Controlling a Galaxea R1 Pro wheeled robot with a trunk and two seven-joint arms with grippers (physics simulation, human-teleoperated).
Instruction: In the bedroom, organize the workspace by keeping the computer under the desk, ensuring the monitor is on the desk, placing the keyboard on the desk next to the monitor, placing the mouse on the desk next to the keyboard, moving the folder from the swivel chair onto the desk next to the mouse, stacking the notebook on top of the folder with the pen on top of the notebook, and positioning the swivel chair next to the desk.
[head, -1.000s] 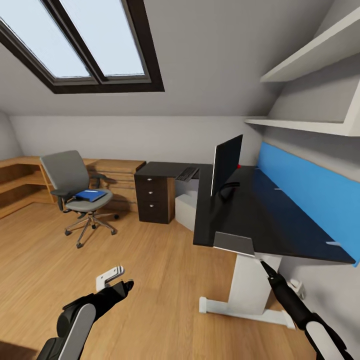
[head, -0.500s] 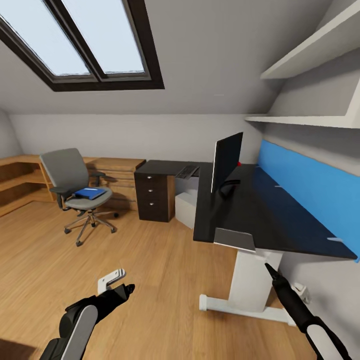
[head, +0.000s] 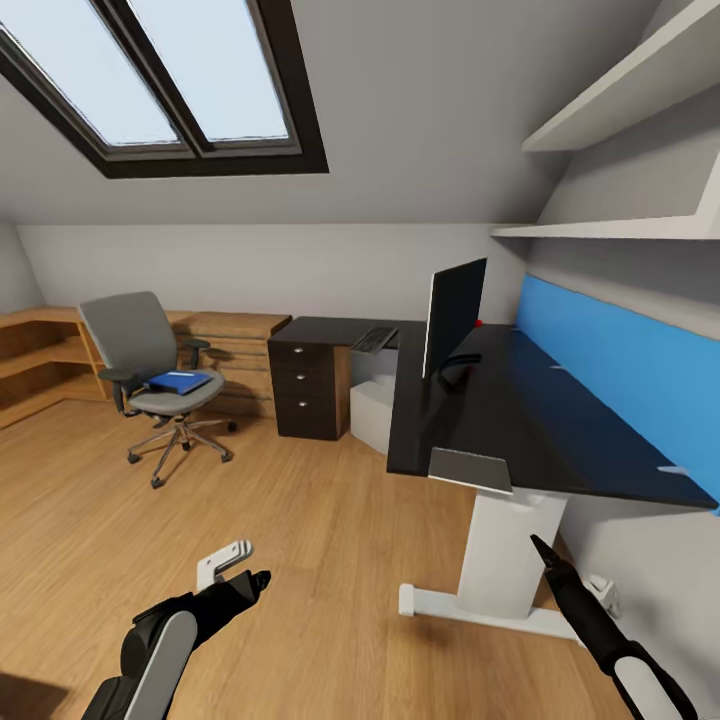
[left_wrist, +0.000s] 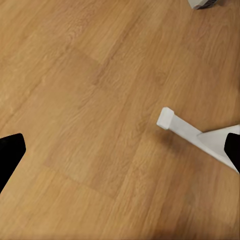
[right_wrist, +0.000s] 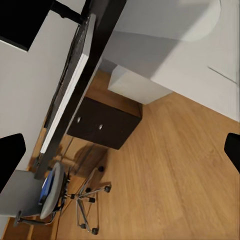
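The left gripper (head: 238, 572) hangs low over the wood floor (head: 300, 560), its arm bent and pointing forward; in the left wrist view its two dark fingertips (left_wrist: 10, 152) sit far apart at the edges, so it is open and holds nothing. The right gripper (head: 545, 552) is raised beside the white desk leg (head: 505, 555), arm stretched forward; its tips are also wide apart in the right wrist view and hold nothing.

The notebook (head: 470, 470) lies at the near edge of the desk (head: 520, 420). Further back on the desk stands the monitor (head: 452, 315), and the keyboard (head: 374, 340) lies on the far wing. The computer (head: 372, 412) is under the desk, beside the drawer unit (head: 308, 390). The folder (head: 180, 382) lies on the seat of the swivel chair (head: 140, 360), well apart from the desk.
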